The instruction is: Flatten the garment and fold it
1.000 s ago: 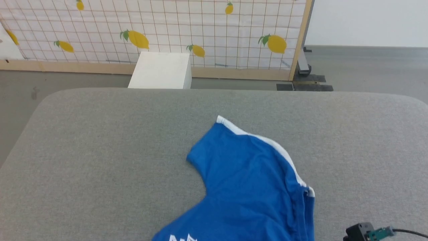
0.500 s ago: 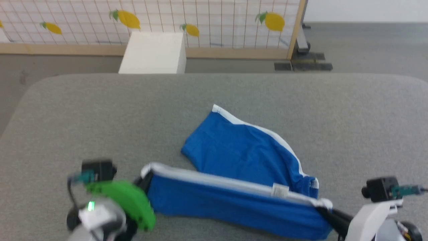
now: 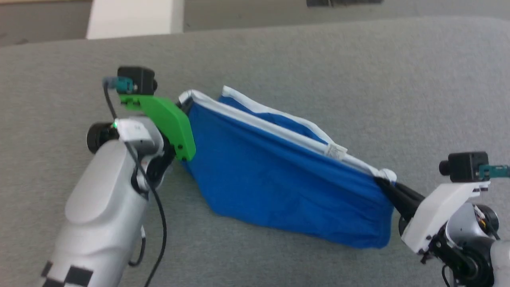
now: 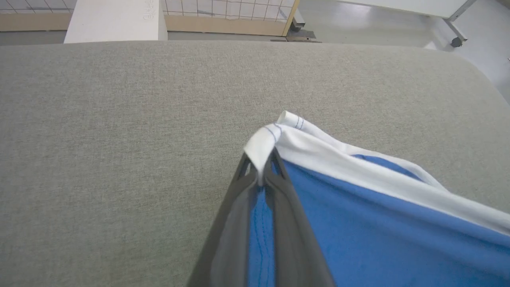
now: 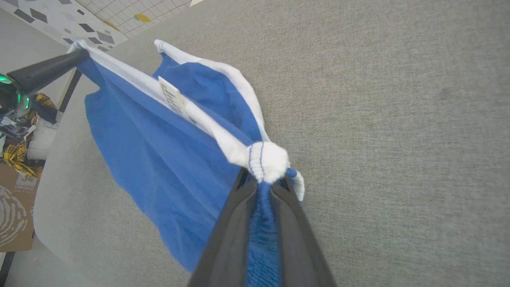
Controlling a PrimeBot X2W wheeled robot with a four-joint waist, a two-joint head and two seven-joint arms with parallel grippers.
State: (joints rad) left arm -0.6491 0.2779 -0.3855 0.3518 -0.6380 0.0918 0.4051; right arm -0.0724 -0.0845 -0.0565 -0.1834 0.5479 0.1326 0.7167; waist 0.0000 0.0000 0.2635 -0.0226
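- The left gripper [image 4: 261, 175] was clamped shut on one end of the garment's [image 3: 279, 179] white band [image 3: 271, 126].
- The right gripper [image 5: 263, 184] pinched the bunched other end.
- The garment hung stretched between them over the grey worktop [image 3: 318, 59], with its label [image 3: 336, 150] nearer the right gripper.

Well apart from the garment [image 5: 159, 159] I hold, a cardboard box [image 5: 16, 207] bears print, perhaps "34"; the garment's own white label [image 5: 173, 99] is unreadable.
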